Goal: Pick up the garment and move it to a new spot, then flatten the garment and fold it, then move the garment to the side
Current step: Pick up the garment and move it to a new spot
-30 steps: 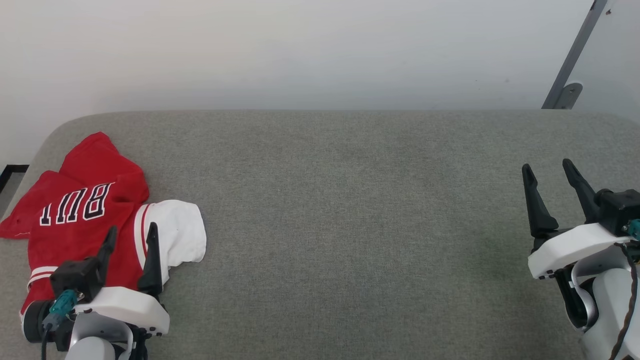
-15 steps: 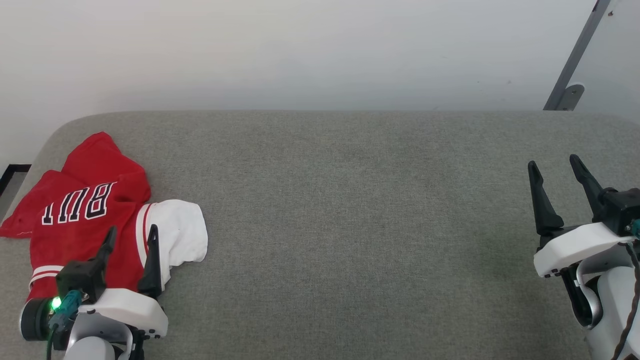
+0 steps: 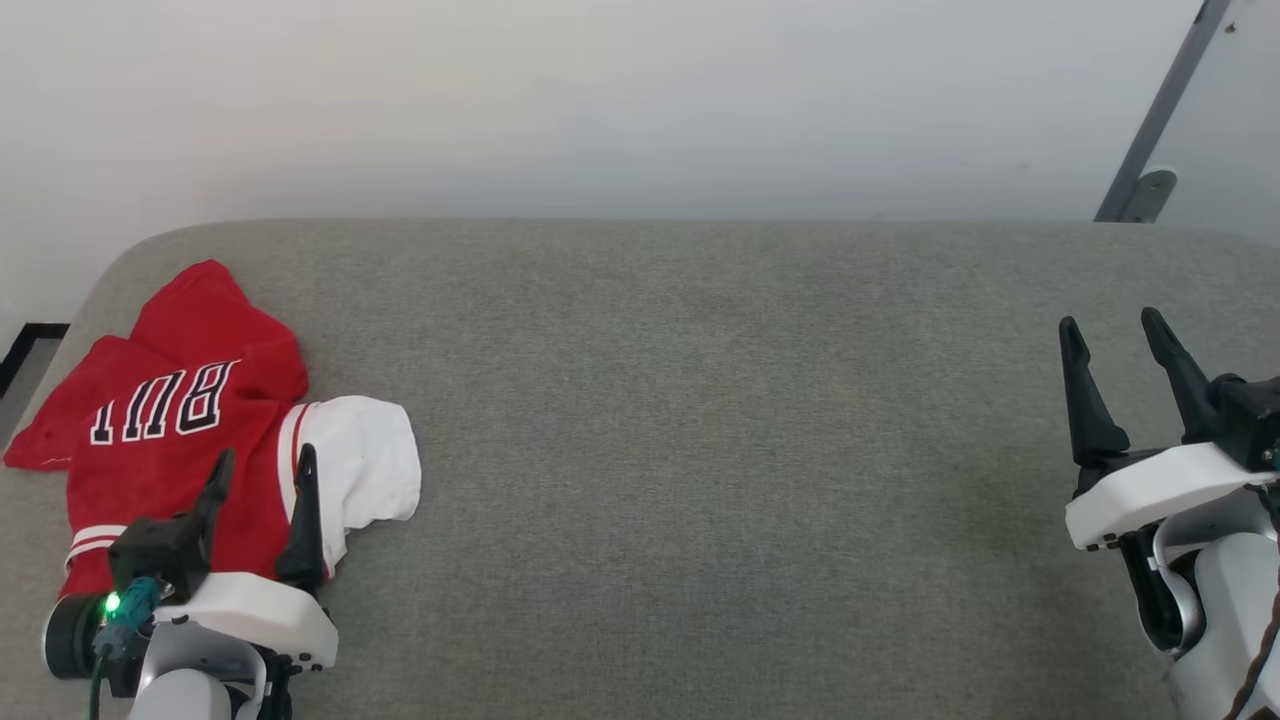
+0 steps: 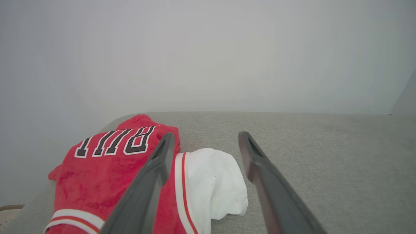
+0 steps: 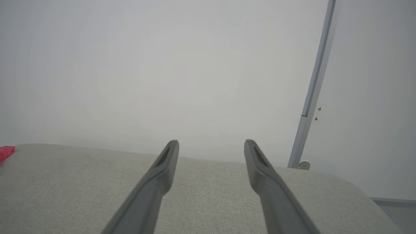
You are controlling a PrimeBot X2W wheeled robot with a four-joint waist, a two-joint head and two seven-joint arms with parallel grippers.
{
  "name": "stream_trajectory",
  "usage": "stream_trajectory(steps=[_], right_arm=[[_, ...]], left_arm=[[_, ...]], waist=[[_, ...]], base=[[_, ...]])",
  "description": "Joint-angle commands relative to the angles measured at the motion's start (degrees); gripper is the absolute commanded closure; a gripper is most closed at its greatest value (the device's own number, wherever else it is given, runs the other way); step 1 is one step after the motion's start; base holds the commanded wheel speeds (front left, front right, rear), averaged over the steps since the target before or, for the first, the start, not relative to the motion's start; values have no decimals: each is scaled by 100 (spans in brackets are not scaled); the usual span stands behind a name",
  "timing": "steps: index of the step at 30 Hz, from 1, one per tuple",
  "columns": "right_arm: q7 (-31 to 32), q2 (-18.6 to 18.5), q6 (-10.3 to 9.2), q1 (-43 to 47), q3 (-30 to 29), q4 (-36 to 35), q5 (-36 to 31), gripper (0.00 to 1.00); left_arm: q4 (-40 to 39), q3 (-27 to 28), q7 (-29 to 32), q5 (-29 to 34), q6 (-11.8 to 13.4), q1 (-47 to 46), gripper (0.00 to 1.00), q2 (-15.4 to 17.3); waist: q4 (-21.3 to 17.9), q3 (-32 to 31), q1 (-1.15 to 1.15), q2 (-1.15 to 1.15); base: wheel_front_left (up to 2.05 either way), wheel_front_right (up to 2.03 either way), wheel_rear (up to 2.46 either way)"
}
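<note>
the red jersey t-shirt (image 3: 140, 490) lies crumpled at the far left end of the grey fabric-topped counter (image 3: 700, 450), close to its rounded corner. the heap's long axis runs near to far from me. its striped trim (image 3: 95, 541) is at the near end, and the black lettering (image 3: 165, 405) reads upside down toward the far end. one white sleeve (image 3: 365, 465) spills off to the right side of the heap.

the left jaws are open and hold nothing. they sit at the near edge of the heap and point along its long axis. in the left wrist view, the left finger (image 4: 149, 182) crosses the red body and the white sleeve (image 4: 211, 182) lies in the gap between the two fingers, ahead and lower down. i cannot tell whether the tips touch the cloth.

the right jaws are open and hold nothing, over bare counter at the far right, well apart from the shirt. that arm's wrist view catches a sliver of red (image 5: 6, 152) at its left edge.

so i judge the pick belongs to the left arm. it should move forward and down onto the seam where the sleeve meets the body, then carry the shirt right toward the open middle.
</note>
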Motion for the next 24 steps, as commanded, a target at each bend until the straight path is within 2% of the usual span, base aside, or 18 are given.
stream_trajectory(steps=[1, 18, 24], right_arm=[[-27, 30, 29, 48, -4, -34, 77, 0], [-27, 273, 29, 87, 481, -64, 253, 0], [-27, 332, 28, 125, 580, -59, 317, 0]], left_arm=[[21, 33, -35, -33, -23, -58, 0, -9], [9, 270, -34, -72, -20, 159, 0, -102], [-131, 435, -34, -5, -15, 292, 0, -262]], waist=[[60, 2, 0, 0], [1315, -18, 0, 0], [1843, -29, 0, 0]], base=[[0, 0, 0], [0, 0, 0], [0, 0, 0]])
